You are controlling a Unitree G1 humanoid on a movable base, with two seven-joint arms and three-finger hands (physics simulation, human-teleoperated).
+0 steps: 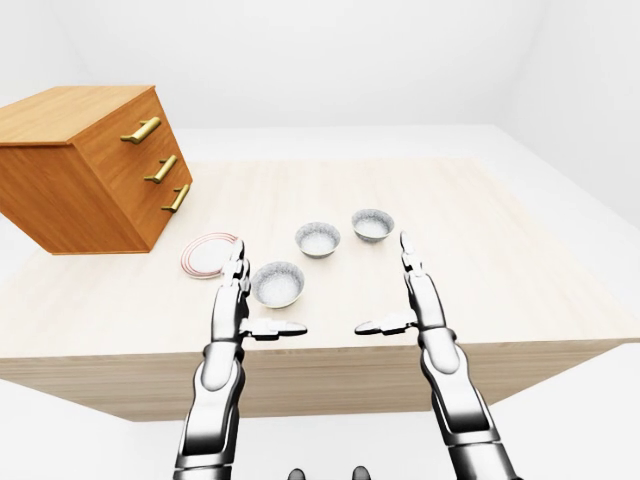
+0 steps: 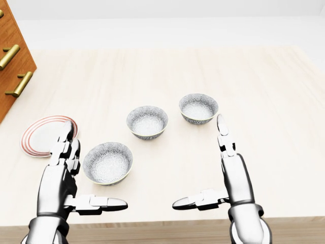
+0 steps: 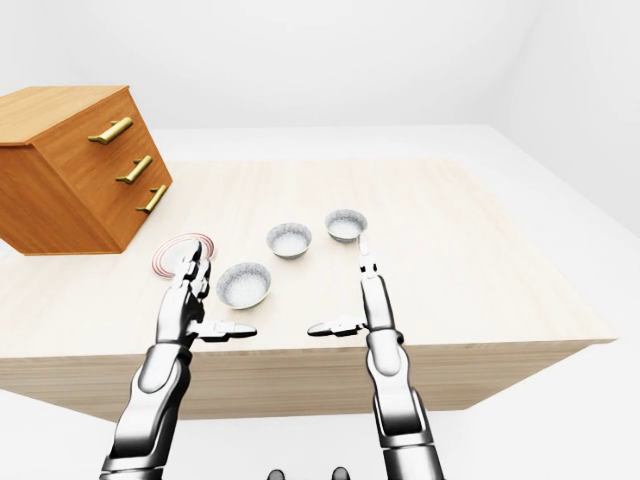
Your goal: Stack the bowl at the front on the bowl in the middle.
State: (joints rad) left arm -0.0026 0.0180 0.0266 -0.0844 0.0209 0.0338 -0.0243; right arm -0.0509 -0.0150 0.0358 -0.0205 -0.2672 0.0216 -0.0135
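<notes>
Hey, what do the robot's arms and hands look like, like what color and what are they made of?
Both arms are glossy silver-grey metal with rounded, segmented shells and darker joints. The left hand and right hand each show long, slim, jointed fingers ending in silver-grey tips, plus a thumb branching off sideways. A dark ring band circles each wrist. No cables, sleeves or markings are visible.
</notes>
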